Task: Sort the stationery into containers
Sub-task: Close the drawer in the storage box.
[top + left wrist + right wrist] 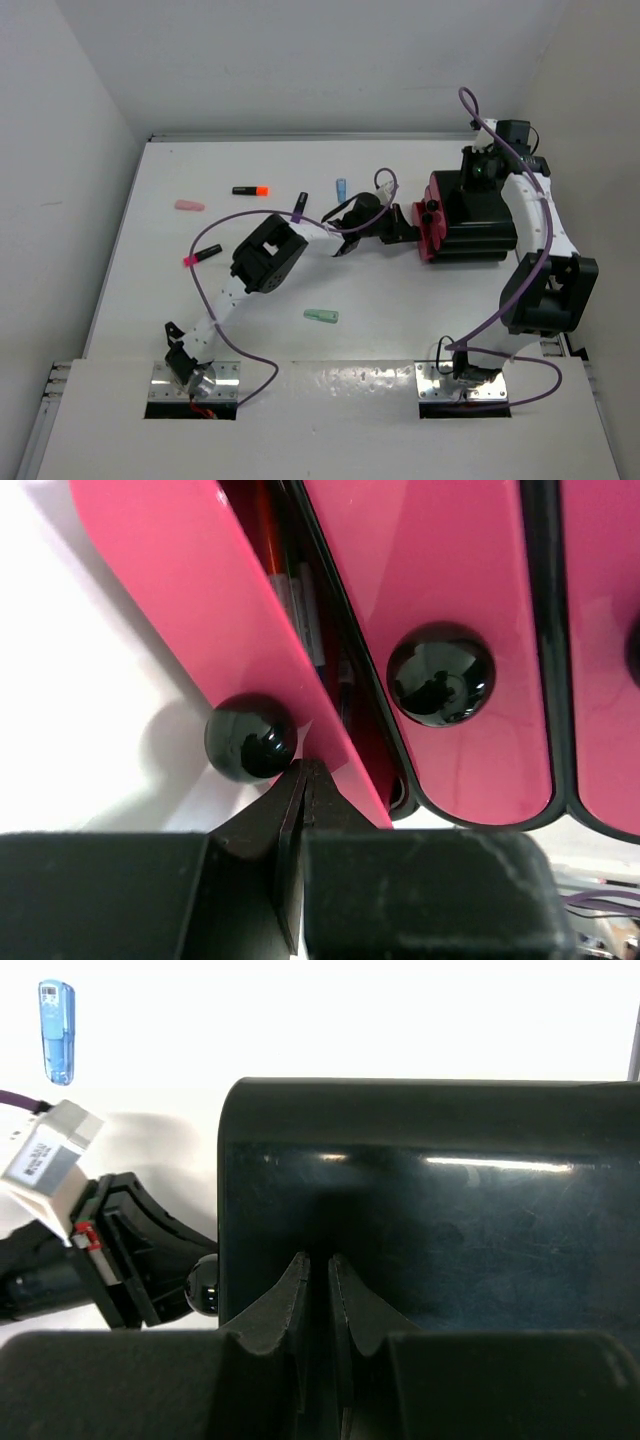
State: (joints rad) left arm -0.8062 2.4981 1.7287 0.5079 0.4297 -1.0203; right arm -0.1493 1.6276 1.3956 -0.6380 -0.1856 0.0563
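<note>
Six loose pcs of stationery lie on the white counter (400, 300), all well apart from the drawers. Nearest my bases is a mint piece (321, 316), betw. my two arms; further left lies a pink-tipped highlighter (202, 254). Mid-counter, my left jaws are pressed fully together w/ nothing in them, fingertips (320, 795) just beside the round black knob (250, 736) of the leftmost magenta drawer (160, 600) in the left wrist view; can't tell if they touch the knob. That drawer stands ajar and skewed vs. the next drawer (450, 560), and something orange plus pale barrels show in the gap. The drawers sit in a black box (475, 225) on the counter's right side. Beyond my left arm: a purple-tipped highlighter (300, 206), a pink stub (189, 205), an orange-tipped highlighter (252, 189), a blue piece (341, 188). Farthest, my right jaws are at the box's far end, against its black surface, nearly closed w/ a thin slit; can't tell if they pinch anything.
</note>
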